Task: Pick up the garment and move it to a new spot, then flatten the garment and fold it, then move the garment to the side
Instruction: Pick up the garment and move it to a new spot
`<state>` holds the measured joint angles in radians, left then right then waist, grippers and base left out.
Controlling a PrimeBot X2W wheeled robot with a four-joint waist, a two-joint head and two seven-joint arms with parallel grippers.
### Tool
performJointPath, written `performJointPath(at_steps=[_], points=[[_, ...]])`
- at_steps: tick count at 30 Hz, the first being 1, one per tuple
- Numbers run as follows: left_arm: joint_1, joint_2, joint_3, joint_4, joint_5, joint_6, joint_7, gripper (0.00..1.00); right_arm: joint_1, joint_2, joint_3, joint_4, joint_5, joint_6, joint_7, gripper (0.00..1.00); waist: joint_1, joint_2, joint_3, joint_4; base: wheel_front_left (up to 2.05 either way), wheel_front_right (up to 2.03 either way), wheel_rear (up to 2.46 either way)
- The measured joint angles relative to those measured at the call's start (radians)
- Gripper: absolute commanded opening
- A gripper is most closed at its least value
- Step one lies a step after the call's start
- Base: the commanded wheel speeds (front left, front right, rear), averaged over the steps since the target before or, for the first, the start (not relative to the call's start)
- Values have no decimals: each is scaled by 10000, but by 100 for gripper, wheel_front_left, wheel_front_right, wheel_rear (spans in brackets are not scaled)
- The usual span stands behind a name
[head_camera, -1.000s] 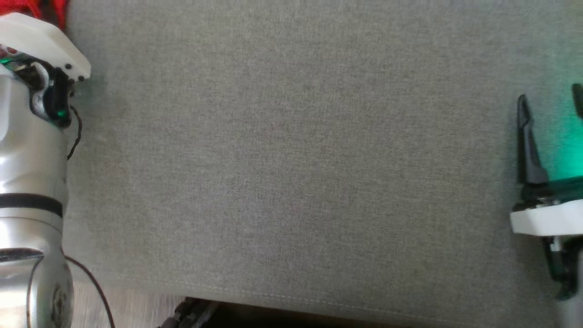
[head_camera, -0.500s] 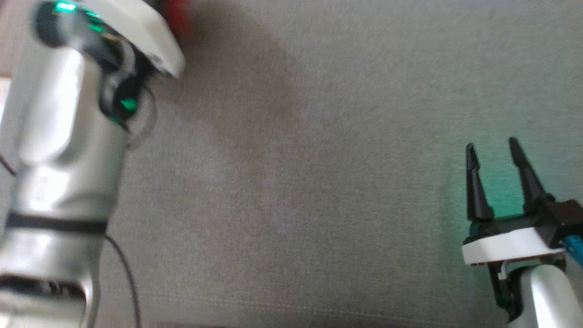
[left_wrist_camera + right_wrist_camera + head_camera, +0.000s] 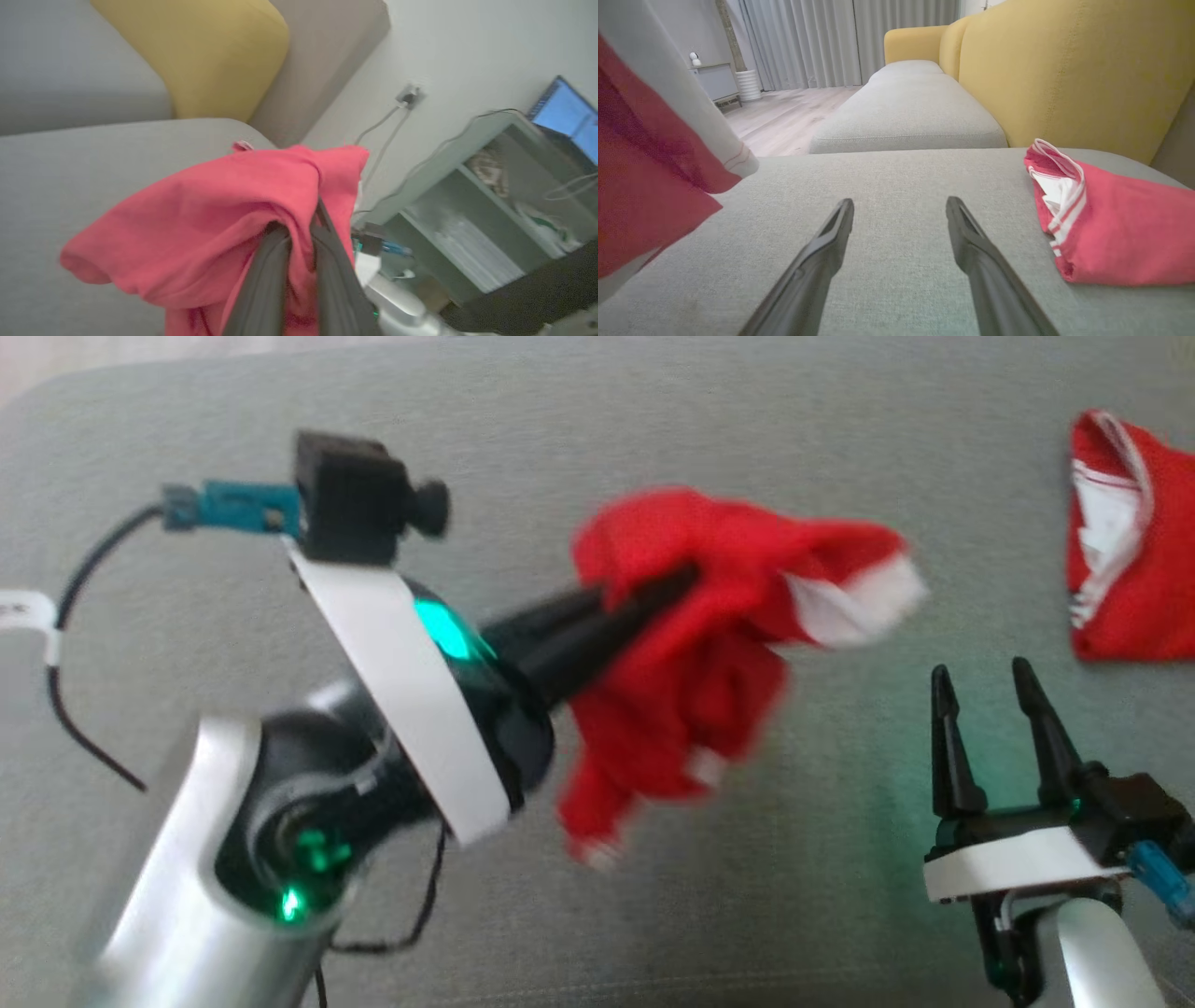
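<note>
Over the grey seat cushion (image 3: 653, 420), the left gripper (image 3: 680, 583) hangs in the air with its two dark fingers clenched on a red garment (image 3: 709, 663), pinching a bunched fold near the cloth's top. The garment is clear of the cushion and blurred. It droops below and to the right of the fingertips, with white trim at its right edge and lowest corner. Seen from the left wrist, the cloth wraps both fingers and hides their tips. The right gripper (image 3: 980, 677) sits low at the near right, its fingers spread apart and holding nothing. At the far right a second red garment (image 3: 1134, 588) with white striped trim lies folded on the cushion near the yellow backrest (image 3: 1064, 70), well apart from both grippers.
</note>
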<state>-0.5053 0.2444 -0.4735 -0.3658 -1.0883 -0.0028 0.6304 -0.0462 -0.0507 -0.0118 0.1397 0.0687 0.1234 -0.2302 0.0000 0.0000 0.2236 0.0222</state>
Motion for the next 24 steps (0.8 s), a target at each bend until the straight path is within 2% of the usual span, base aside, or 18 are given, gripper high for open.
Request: performJointPath(at_steps=[3, 7, 10, 13, 17, 18, 19, 20, 21, 24], points=[[310, -31, -90, -537, -514, 416, 525, 0, -9, 8, 82, 188, 190, 0, -82, 100, 0, 0, 38, -372, 0, 0, 0], [321, -46, -2, 6, -1034, 947, 821, 0, -56, 19, 234, 385, 387, 0, -136, 100, 0, 0, 144, -835, 0, 0, 0], [306, -12, 284, 1609, -999, 1254, 800, 0, -120, 25, 401, 535, 504, 0, -176, 100, 0, 0, 256, -1150, 0, 0, 0], [168, 127, 556, 3793, -418, 1453, 374, 0, -373, 25, 545, 681, 640, 0, -178, 100, 0, 0, 379, -1460, 0, 0, 0], [-618, 497, 656, 6366, 1197, 1513, -1099, 0, -701, 27, 642, 709, 786, 0, -180, 100, 0, 0, 533, -1860, 0, 0, 0], [-870, 487, 706, 6828, 1465, 1532, -1540, 4, -727, 27, 640, 708, 813, 0, -180, 100, 0, 0, 566, -1945, 0, 0, 0], [-1116, 426, 771, 7235, 1616, 1567, -1921, 22, -723, 27, 637, 708, 813, 0, -180, 100, 0, 0, 594, -2019, 0, 0, 0], [-1338, 341, 811, 7578, 1699, 1607, -2180, 51, -712, 27, 629, 708, 813, 0, -180, 100, 0, 0, 612, -2074, 0, 0, 0], [-1524, 286, 767, 7843, 1839, 1595, -2391, 99, -707, 27, 616, 708, 817, 0, -180, 100, 0, 0, 624, -2107, 0, 0, 0], [-1821, 290, 456, 8575, 2715, 1344, -3413, 100, -664, 29, 502, 708, 840, 0, -196, 100, 0, 0, 573, -2034, 0, 0, 0]])
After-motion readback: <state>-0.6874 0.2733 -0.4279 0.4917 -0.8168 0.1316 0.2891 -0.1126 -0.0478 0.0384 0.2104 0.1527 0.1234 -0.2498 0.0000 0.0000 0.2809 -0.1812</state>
